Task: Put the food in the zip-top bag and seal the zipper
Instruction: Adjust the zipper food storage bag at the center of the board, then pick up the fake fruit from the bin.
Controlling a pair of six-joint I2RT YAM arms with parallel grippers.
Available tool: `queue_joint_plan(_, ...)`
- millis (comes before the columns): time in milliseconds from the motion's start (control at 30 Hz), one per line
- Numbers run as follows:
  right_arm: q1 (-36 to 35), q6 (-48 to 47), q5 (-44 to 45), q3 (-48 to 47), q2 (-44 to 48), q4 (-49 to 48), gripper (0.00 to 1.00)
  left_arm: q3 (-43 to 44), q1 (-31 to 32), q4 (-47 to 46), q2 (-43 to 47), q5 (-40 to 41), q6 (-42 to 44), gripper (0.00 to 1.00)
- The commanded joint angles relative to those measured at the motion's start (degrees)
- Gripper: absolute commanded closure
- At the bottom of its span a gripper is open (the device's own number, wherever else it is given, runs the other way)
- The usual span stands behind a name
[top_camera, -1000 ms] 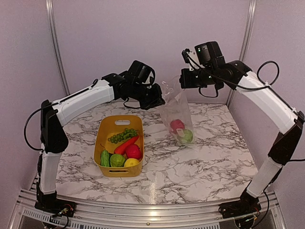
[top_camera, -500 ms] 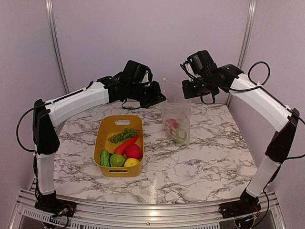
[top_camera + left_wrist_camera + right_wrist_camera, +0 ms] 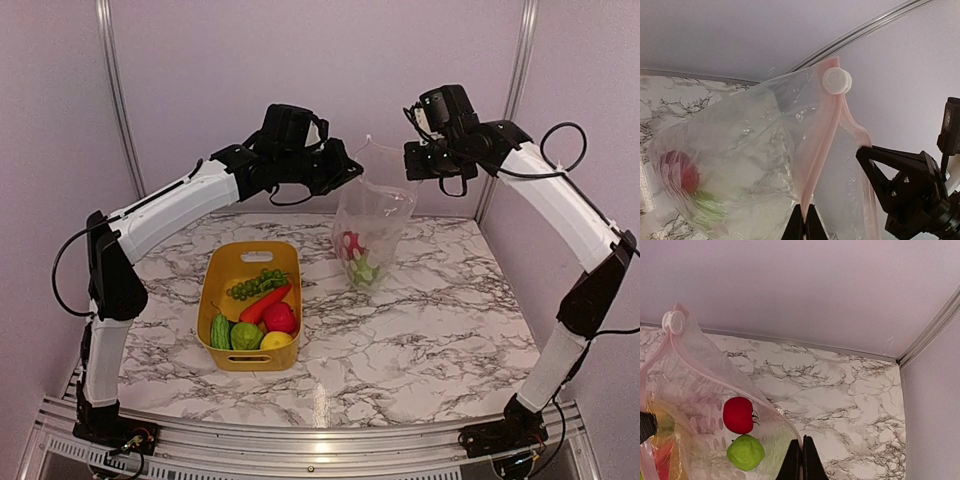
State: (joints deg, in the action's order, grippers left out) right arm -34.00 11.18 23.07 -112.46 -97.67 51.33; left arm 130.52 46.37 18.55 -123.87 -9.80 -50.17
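The clear zip-top bag [image 3: 375, 215] hangs in the air above the back of the table, held at its mouth by both grippers. My left gripper [image 3: 352, 170] is shut on the pink zipper strip [image 3: 824, 137] at the mouth's left side. My right gripper [image 3: 412, 166] is shut on the bag's edge [image 3: 790, 432] at the right side. A white slider clip [image 3: 836, 81] sits on the zipper's end. A red tomato [image 3: 738, 415] and a green round [image 3: 745, 452] lie in the bag's bottom. In the left wrist view my fingertips [image 3: 805, 222] pinch the strip.
A yellow bin [image 3: 222, 265] stands left of centre on the marble table. It holds a green grape bunch [image 3: 258, 282], a carrot [image 3: 265, 303], a red ball [image 3: 280, 318], a lemon [image 3: 276, 340] and green rounds [image 3: 244, 335]. Metal frame posts [image 3: 515, 70] stand at the back corners.
Both grippers have moved right and slightly apart, still holding the bag. The bag's mouth is now stretched wider and the bag slants down to the left, its food shifted left.
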Motion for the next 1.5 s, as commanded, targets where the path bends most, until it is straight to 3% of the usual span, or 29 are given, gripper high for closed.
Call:
queue_joint_plan(0,1.2,-2.9,2.1,-5.2,-1.1,0.0,1.0,0.4,-0.4,-3.2,-2.3,-1.1,-0.6,1.0)
queue_joint_plan(367,-2.4,-1.5,-6.3,8.2,2.1,-6.9,1.0,-13.5,-0.4,-1.8,5.8,-2.4,3.0,0.99)
queue_joint_plan(533,-6.3,-1.3,-7.9,9.9,0.8,-8.1,1.0,-16.0,-0.4,5.5,9.3,0.8,8.1,0.72)
queue_joint_plan(700,-6.5,-0.4,-10.2,9.9,1.0,-8.8,1.0,-24.4,-0.4,7.2,18.2,5.3,12.2,0.47)
queue_joint_plan(800,-6.6,-0.8,-10.7,9.3,1.1,-8.2,1.0,-30.7,-0.4,7.1,24.5,7.5,14.1,0.25)
queue_joint_plan(867,-6.5,-1.1,-10.9,8.8,0.8,-7.3,1.0,-35.5,-0.4,6.3,29.5,9.3,14.9,0.02)
queue_joint_plan(1100,-6.6,-1.8,-12.4,8.3,0.8,-6.3,1.0,-60.4,-0.3,-8.6,55.4,17.9,23.9,0.01)
queue_joint_plan(1167,-6.6,-1.9,-13.1,8.3,0.6,-6.1,1.0,-66.8,-0.5,-9.4,60.1,23.6,22.3,0.01)
queue_joint_plan(1400,-6.6,-2.1,-14.6,8.2,0.5,-5.5,1.0,-71.4,-1.2,0.1,61.3,22.3,25.5,0.01)
queue_joint_plan(1467,-6.6,-2.1,-14.9,8.1,0.5,-5.3,1.0,-70.0,-1.2,4.4,59.6,20.5,28.0,0.06)
